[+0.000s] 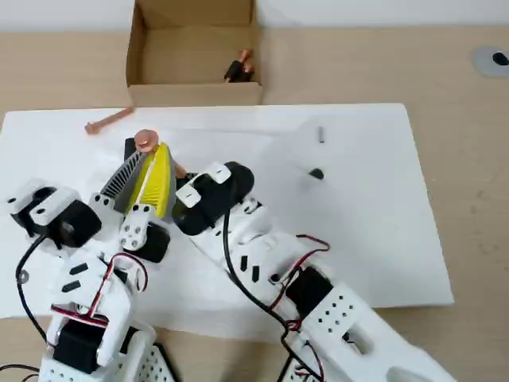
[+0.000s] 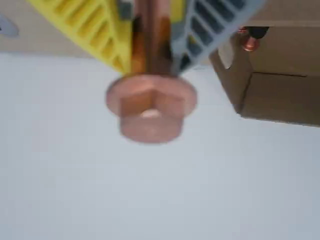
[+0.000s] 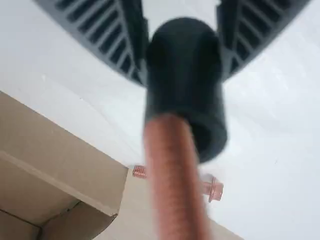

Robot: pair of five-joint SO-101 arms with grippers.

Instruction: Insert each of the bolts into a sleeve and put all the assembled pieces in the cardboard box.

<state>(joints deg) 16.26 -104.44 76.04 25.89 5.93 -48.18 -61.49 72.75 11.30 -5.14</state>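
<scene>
My left gripper (image 2: 152,60) clenches the bolt (image 2: 150,107), right gripper (image 3: 182,55) the sleeve (image 3: 185,80), shank partway in. Risk: axes off-line, shank jams, bolt skids loose.

Loose bolt (image 1: 109,120) near cardboard box (image 1: 195,94) front wall; box top open.

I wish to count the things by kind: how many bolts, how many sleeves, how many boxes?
Bolts: 4 (held bolt, loose bolt, two boxed bolts)
Sleeves: 4 (held sleeve, loose sleeve, two boxed sleeves)
Box: 1
Total: 9
The dark bit on the sheet is too small to name, so it is not counted.
</scene>
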